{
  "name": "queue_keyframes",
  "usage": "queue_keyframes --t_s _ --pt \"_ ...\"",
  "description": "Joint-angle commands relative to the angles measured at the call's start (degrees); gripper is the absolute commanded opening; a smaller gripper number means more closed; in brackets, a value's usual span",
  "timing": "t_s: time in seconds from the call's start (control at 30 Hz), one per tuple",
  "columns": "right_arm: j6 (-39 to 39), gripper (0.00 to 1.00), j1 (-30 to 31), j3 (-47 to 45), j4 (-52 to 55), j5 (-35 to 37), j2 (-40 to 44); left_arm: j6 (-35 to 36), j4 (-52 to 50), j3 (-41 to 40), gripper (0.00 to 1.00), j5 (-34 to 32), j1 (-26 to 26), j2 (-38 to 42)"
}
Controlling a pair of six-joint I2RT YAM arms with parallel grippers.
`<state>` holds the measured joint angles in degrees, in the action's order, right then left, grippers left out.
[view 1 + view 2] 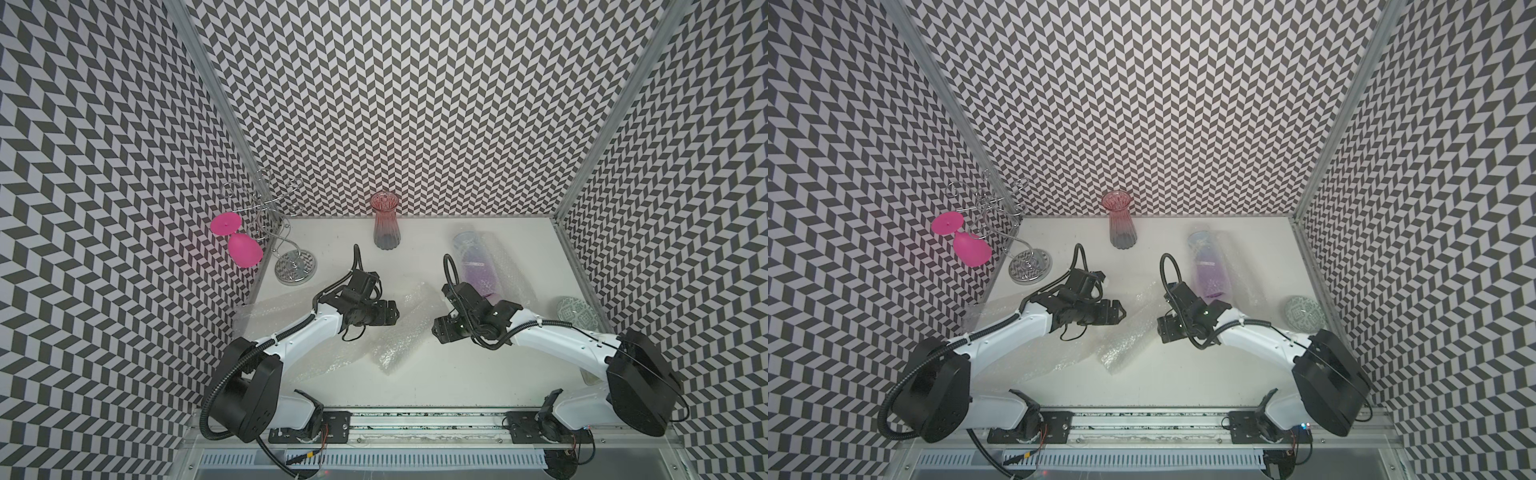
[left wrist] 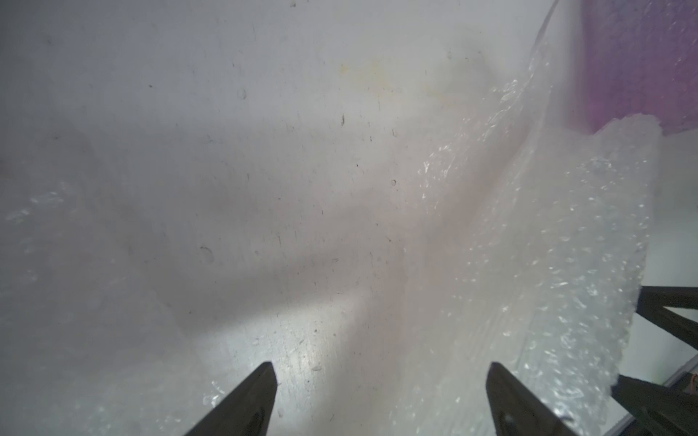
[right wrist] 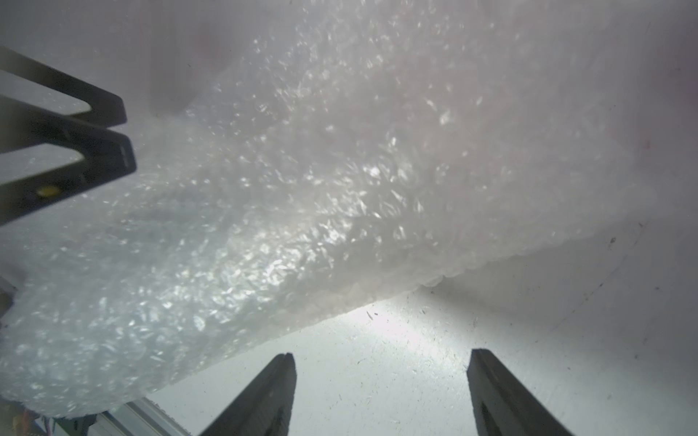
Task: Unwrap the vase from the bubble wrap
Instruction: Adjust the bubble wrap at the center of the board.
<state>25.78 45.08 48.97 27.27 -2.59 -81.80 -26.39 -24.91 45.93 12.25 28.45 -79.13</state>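
Both the left gripper and the right gripper hang wide and empty, tip to tip, over the bubble wrap.

From where I stand, each pair of jaws is spread with bare table between them in its wrist view, along with some wrap between the left pair, and the crumpled sheet lies just beside the tips at mid-table, gripped by neither. My guess is they have met there to take that loose sheet from both sides. The vase, clear and purple, lies on its side toward the back right corner, resting on another spread sheet that stops short of the right edge. A layer covers it. A third sheet lies flat under the left arm by the left edge. A pink vase stands upright and bare at the back edge, apart from all this.
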Motion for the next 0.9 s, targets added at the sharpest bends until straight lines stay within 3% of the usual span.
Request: queue_keyframes --t_s 0.0,0.3,0.63,0.87 --pt "-1.1 0.73 -0.7 -0.1 -2.8 2.9 -1.8 0.9 -0.9 -1.2 0.87 -2.0 -0.1 0.6" --pt "-5.1 0.69 -5.1 5.7 -5.5 -0.2 -11.9 -2.0 0.1 -5.9 0.87 -2.1 2.7 4.1" --pt "-8.6 0.68 -6.4 22.3 -2.7 -1.6 -24.3 -6.2 1.5 -8.4 0.87 -0.6 6.6 5.5" --pt "-8.2 0.67 -7.7 22.3 -2.8 -3.0 -21.7 -6.1 4.3 -6.7 0.87 2.0 6.1 2.0"
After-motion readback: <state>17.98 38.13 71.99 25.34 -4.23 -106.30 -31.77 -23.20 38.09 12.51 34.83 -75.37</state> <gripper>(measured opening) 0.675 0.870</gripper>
